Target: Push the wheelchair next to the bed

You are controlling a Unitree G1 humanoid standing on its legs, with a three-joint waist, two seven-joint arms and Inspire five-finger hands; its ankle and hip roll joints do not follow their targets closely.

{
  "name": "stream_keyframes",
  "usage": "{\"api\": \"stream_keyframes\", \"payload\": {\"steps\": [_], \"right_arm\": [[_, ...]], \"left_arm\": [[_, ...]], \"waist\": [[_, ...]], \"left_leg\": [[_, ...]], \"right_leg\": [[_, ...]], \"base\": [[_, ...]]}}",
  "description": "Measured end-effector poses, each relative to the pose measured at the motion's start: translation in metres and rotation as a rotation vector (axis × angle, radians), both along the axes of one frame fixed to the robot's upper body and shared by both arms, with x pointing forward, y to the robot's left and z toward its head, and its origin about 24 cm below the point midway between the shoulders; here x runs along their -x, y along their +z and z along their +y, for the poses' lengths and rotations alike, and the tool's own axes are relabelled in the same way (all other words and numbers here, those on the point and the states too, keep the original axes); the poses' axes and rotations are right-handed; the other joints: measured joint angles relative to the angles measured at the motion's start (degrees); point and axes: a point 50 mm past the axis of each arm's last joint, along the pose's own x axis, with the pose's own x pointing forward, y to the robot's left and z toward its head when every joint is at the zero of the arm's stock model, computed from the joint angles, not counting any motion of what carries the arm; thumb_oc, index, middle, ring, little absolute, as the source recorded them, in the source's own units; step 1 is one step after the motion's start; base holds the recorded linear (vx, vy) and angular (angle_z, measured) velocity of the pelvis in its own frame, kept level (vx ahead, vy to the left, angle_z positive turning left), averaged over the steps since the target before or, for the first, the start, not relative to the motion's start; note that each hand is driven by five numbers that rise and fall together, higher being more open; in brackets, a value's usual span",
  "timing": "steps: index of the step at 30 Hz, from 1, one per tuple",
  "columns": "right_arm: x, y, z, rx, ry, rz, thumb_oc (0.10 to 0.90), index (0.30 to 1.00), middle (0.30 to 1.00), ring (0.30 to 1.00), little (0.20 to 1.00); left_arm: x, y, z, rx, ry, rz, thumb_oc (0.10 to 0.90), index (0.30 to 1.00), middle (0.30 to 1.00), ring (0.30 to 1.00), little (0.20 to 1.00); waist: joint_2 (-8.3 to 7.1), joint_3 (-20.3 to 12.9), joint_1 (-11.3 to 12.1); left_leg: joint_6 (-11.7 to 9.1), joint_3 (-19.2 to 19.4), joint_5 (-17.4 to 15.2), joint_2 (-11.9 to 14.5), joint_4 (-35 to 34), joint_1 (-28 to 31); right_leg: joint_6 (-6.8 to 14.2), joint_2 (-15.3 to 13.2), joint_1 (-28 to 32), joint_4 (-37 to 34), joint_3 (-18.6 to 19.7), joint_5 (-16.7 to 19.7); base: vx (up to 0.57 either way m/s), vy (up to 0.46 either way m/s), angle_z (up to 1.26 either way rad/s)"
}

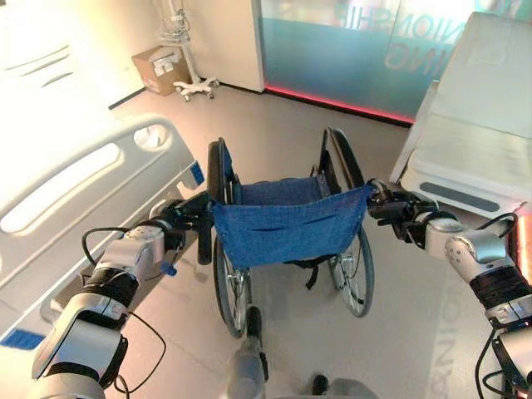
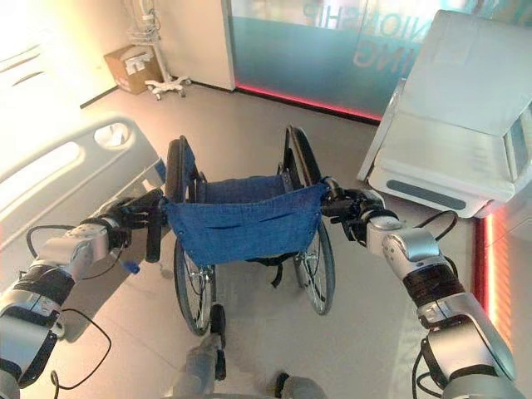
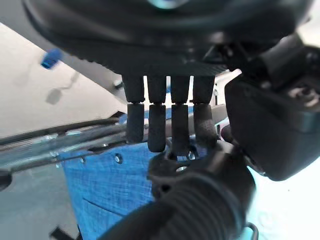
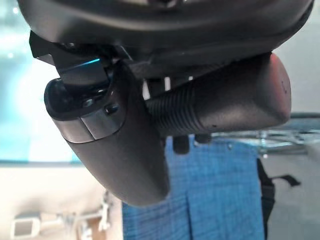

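While both arms reach forward from the lower corners of the frame, the wheelchair (image 1: pixel 287 233) is held between them in the middle of the frame. The left hand (image 1: pixel 184 218) is seen at the left push handle (image 3: pixel 200 200). In the left wrist view its fingers (image 3: pixel 156 131) hang down fairly straight past the ribbed black grip, and the thumb lies along the other side, so the handle sits between them. It cannot be told for sure how tightly it is held. The right hand (image 2: pixel 353 212) is at the right push handle (image 4: pixel 220 107). In the right wrist view the thumb is wrapped across the ribbed grip and the fingers are mostly hidden behind it, with only their tips peeking out below. The grip looks closed in by this hand.

The blue cloth back (image 2: pixel 245 220) of the chair faces the camera, so the seat is partly hidden behind it. The small front wheels cannot be seen. The two big wheels (image 1: pixel 229 287) are on the grey floor (image 1: pixel 274 125).

At the left of the frame, the white bed (image 1: pixel 75 183) with its side rail is seen just beside the chair's left wheel, cut off by the left edge. At the upper right a white armchair (image 2: pixel 453 125) is cut off too. Farther back, in the upper left, a cardboard box (image 1: pixel 160 68) and a rolling stand (image 1: pixel 195 83) are against the wall. A glass wall (image 1: pixel 349 46) with a red strip runs across the top.
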Motion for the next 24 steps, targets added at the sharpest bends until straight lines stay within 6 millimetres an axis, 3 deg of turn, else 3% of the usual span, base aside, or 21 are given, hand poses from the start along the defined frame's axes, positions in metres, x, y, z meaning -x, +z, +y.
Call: {"api": "stream_keyframes", "payload": {"steps": [2,3,4,5,6,7,9,10,13,14,17,18,19,20,22,24], "right_arm": [[0.002,-0.003,0.004,-0.007,0.021,0.006,0.4,0.3,0.3,0.3,0.3],[0.004,-0.005,0.004,-0.006,0.034,0.012,0.4,0.3,0.3,0.3,0.3],[0.008,-0.01,0.003,0.011,0.039,0.011,0.4,0.3,0.3,0.3,0.3],[0.01,-0.016,0.005,0.008,0.039,0.013,0.4,0.3,0.3,0.3,0.3],[0.015,-0.026,0.007,-0.023,0.027,0.017,0.4,0.3,0.3,0.3,0.3],[0.017,-0.028,0.004,-0.041,0.001,0.01,0.4,0.3,0.3,0.3,0.3],[0.018,-0.027,0.003,-0.035,-0.023,-0.002,0.4,0.3,0.3,0.3,0.3],[0.017,-0.026,0.001,-0.036,-0.043,-0.01,0.4,0.3,0.3,0.3,0.3],[0.012,-0.024,0.005,-0.054,-0.081,-0.027,0.4,0.3,0.3,0.3,0.3],[0.008,-0.023,0.01,-0.066,-0.091,-0.028,0.4,0.3,0.3,0.3,0.3],[0.002,-0.023,0.017,-0.084,-0.101,-0.028,0.4,0.3,0.3,0.3,0.3],[-0.002,-0.017,0.022,-0.094,-0.096,-0.055,0.4,0.3,0.3,0.3,0.3],[-0.003,-0.015,0.022,-0.094,-0.096,-0.063,0.4,0.3,0.3,0.3,0.3],[-0.004,-0.012,0.023,-0.092,-0.091,-0.075,0.4,0.3,0.3,0.3,0.3],[-0.004,-0.008,0.022,-0.086,-0.087,-0.085,0.4,0.3,0.3,0.3,0.3],[-0.005,-0.001,0.017,-0.076,-0.091,-0.099,0.4,0.3,0.3,0.3,0.3]], "left_arm": [[0.005,-0.003,0.007,-0.006,0.013,0.018,0.4,0.3,0.3,0.3,0.3],[0.007,-0.005,0.008,-0.007,0.01,0.035,0.4,0.3,0.3,0.3,0.3],[0.006,-0.005,0.01,-0.009,0.007,0.041,0.4,0.3,0.3,0.3,0.3],[0.006,-0.003,0.011,-0.014,0.009,0.039,0.4,0.3,0.3,0.3,0.3],[0.005,0.0,0.013,-0.024,0.014,0.028,0.4,0.3,0.3,0.3,0.3],[0.001,0.005,0.012,-0.032,0.008,0.015,0.4,0.3,0.3,0.3,0.3],[-0.004,0.009,0.01,-0.039,0.003,0.008,0.4,0.3,0.3,0.3,0.3],[-0.007,0.015,0.008,-0.043,-0.006,-0.008,0.4,0.3,0.3,0.3,0.3],[-0.011,0.02,0.007,-0.054,0.0,-0.033,0.4,0.3,0.3,0.3,0.3],[-0.011,0.021,0.007,-0.055,0.01,-0.04,0.4,0.3,0.3,0.3,0.3],[-0.012,0.023,0.006,-0.064,0.034,-0.061,0.4,0.3,0.3,0.3,0.3],[-0.014,0.028,0.008,-0.059,0.066,-0.095,0.4,0.3,0.3,0.3,0.3],[-0.015,0.03,0.009,-0.057,0.077,-0.104,0.4,0.3,0.3,0.3,0.3],[-0.016,0.032,0.008,-0.047,0.102,-0.126,0.4,0.3,0.3,0.3,0.3],[-0.017,0.032,0.006,-0.049,0.107,-0.133,0.4,0.3,0.3,0.3,0.3],[-0.019,0.035,0.004,-0.038,0.105,-0.15,0.4,0.3,0.3,0.3,0.3]], "waist": [[-0.36,-1.15,0.77],[0.35,-2.36,0.86],[0.09,-3.02,-0.03],[-0.94,-3.0,-0.05],[-4.21,-4.55,-0.72],[-5.44,-4.6,-1.39],[-6.34,-4.99,-2.03],[-6.59,-5.15,-2.42],[-6.05,-5.02,-1.43],[-4.96,-4.52,-1.16],[-4.37,-4.2,-0.86],[-3.3,-3.48,-1.56],[-3.15,-3.38,-1.79],[-2.87,-3.21,-2.7],[-3.33,-3.0,-5.26],[-4.33,-1.82,-6.88]], "left_leg": [[0.54,-0.55,-0.31,0.29,6.69,0.61],[2.47,-0.65,-1.88,0.19,8.05,2.74],[9.58,-0.94,1.95,-0.81,6.51,5.59],[10.86,-0.52,2.54,-2.03,6.45,6.19],[11.73,-0.31,1.95,-4.8,5.57,6.39],[13.25,-0.43,0.89,-6.49,5.94,6.23],[15.11,-0.01,-0.46,-9.1,6.53,6.62],[16.11,-0.02,-0.88,-10.12,6.7,7.08],[17.52,1.35,-1.77,-10.75,5.1,9.22],[17.57,1.25,-1.46,-10.34,3.16,10.54],[17.27,0.99,-0.68,-9.73,0.13,12.94],[17.17,0.32,-0.44,-8.98,-0.57,12.98],[17.12,-0.14,-0.4,-9.01,-0.89,12.99],[17.09,-0.88,-0.4,-9.13,-1.2,13.03],[17.17,-3.55,-0.53,-10.39,-1.6,13.25],[17.35,-5.73,-1.14,-12.41,-1.45,14.39]], "right_leg": [[2.09,-2.52,1.13,-0.08,0.05,-1.33],[3.2,-3.43,1.68,-0.14,-0.23,-2.04],[5.22,-4.99,3.01,1.69,-3.2,-3.33],[5.45,-6.69,2.76,3.41,-3.8,-4.54],[5.32,-9.36,0.71,9.03,-5.42,-5.29],[6.13,-10.96,-0.25,15.49,-6.66,-5.15],[6.5,-14.86,-4.22,28.49,-7.05,-4.2],[6.8,-15.13,-4.23,31.44,-7.29,-2.36],[6.09,-16.16,-5.86,32.7,-7.87,-0.66],[5.02,-15.35,-6.11,29.56,-9.03,-2.06],[4.49,-12.38,-7.79,19.37,-11.09,-2.33],[5.65,-9.17,-10.84,10.65,-11.01,-1.46],[6.24,-8.67,-12.14,8.99,-10.85,-0.8],[9.28,-6.79,-15.55,4.12,-9.31,1.28],[11.7,-5.9,-19.75,-1.85,-8.36,6.04],[12.51,-6.96,-21.66,-7.47,-7.27,9.55]], "base": [[0.5,0.332,-1.06],[0.37,0.259,-0.79],[0.3,0.223,-0.68],[0.32,0.309,-0.3],[0.45,0.41,0.07],[0.34,0.364,0.21],[0.23,0.235,0.21],[0.35,0.261,0.03],[0.3,0.118,-0.21],[0.18,0.022,-0.34],[0.23,-0.032,-0.24],[0.18,-0.058,-0.05],[0.37,-0.106,0.13],[0.2,-0.077,0.29],[0.52,-0.113,0.69],[0.56,-0.099,0.82]]}}
